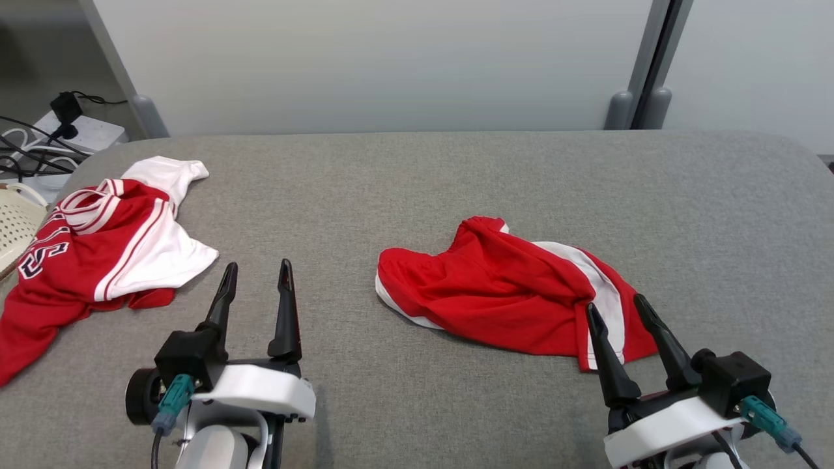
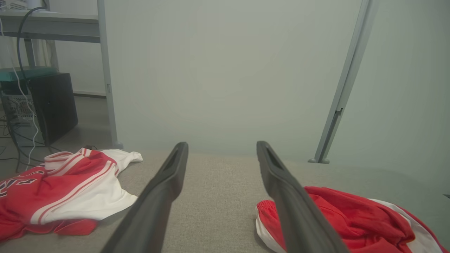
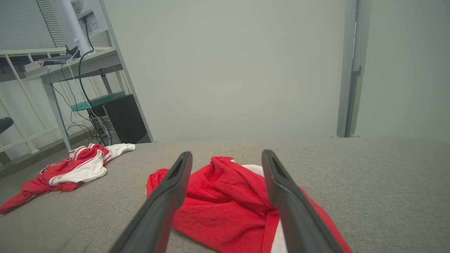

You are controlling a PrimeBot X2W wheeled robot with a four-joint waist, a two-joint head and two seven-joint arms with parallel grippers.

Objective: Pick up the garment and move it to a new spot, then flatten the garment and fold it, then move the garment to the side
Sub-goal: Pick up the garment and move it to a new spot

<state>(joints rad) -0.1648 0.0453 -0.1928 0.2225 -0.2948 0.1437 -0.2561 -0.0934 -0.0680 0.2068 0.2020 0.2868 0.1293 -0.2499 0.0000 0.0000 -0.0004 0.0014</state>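
the red shorts (image 1: 495,286) lie crumpled on the table (image 1: 456,176): thin, soft and light, likely to sag when lifted; the gathered waistband at their left end looks like the firmest hold. the right end effector (image 1: 614,301) is released at their near right corner; the left end effector (image 1: 257,266) is released left of them, and a jersey (image 1: 91,254) lies further left

Red shorts (image 1: 502,286), white side stripe; red-white jersey (image 1: 98,247), dark lettering; grey table (image 1: 417,176).

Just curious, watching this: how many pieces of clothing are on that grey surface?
2. A red-and-white jersey lies far left on the grey surface; a crumpled red garment lies right of centre. None seems hidden.
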